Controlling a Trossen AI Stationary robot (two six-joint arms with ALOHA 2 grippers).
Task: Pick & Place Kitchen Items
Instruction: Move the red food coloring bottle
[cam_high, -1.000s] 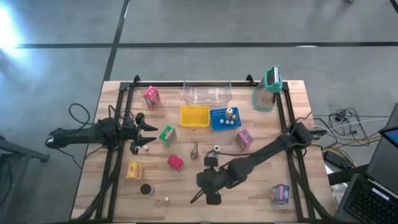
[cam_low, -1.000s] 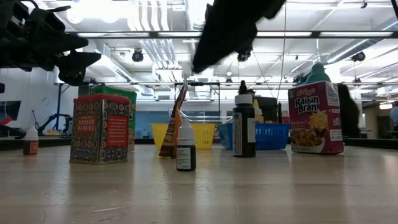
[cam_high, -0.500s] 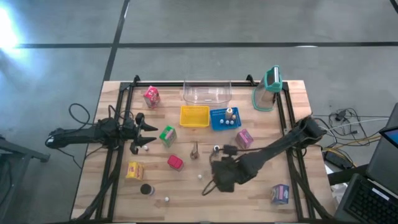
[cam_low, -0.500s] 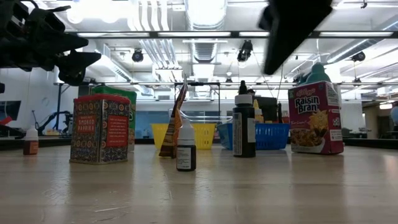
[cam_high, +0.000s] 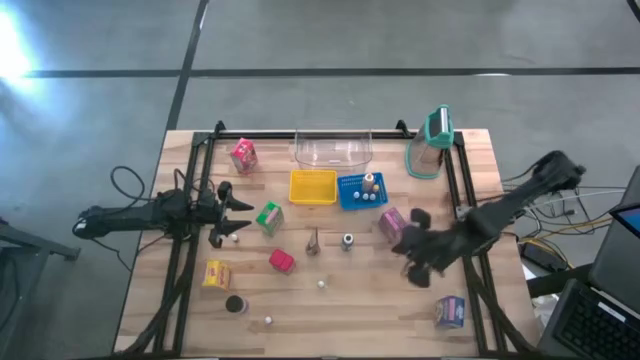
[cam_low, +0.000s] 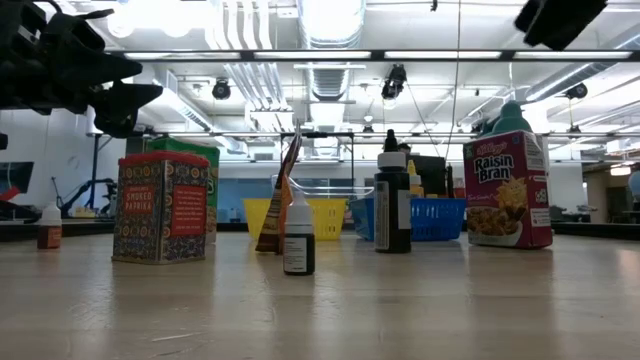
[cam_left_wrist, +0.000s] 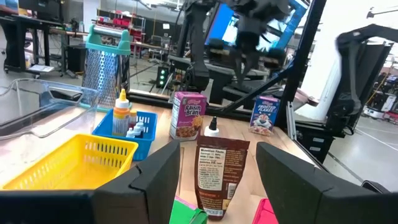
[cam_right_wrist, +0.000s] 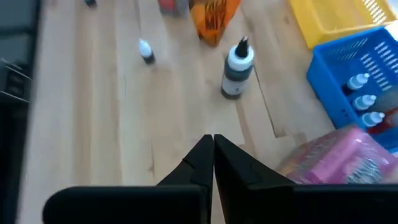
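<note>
From above, the right gripper (cam_high: 418, 262) hung over the right side of the wooden table (cam_high: 300, 310), just beside the pink Raisin Bran carton (cam_high: 392, 222), with nothing in it. The left gripper (cam_high: 236, 215) waited at the table's left edge near the green carton (cam_high: 268, 216). Loose kitchen items lay spread across the table: a red carton (cam_high: 282, 261), a yellow carton (cam_high: 216, 273), a pink carton (cam_high: 243, 154) at the far left, a purple Frosted Flakes carton (cam_high: 451, 311) near the right front corner, a dark disc (cam_high: 235, 304), 3 small white-capped bottles (cam_high: 321, 284) and a dark bottle (cam_high: 347, 240). The yellow basket (cam_high: 313, 186) sat bare; the blue basket (cam_high: 361, 191) held several small bottles.

At table height, a paprika tin (cam_low: 161, 207), a brown pouch (cam_low: 282, 196), a small dropper bottle (cam_low: 298, 238) and the dark bottle stood in a row before the baskets, while the right arm showed only at the upper right corner, well clear of them.

The left wrist camera showed that gripper's fingers (cam_left_wrist: 158, 177) spread apart, empty, facing the brown pouch and the Raisin Bran carton.

The right wrist camera showed its fingers (cam_right_wrist: 200, 162) pressed together, holding nothing, above bare wood between the dark bottle and the Raisin Bran carton.

The step in hand appeared to be travel between picks. The next move would likely call for drawing the right arm back to rest at the table's right edge.
</note>
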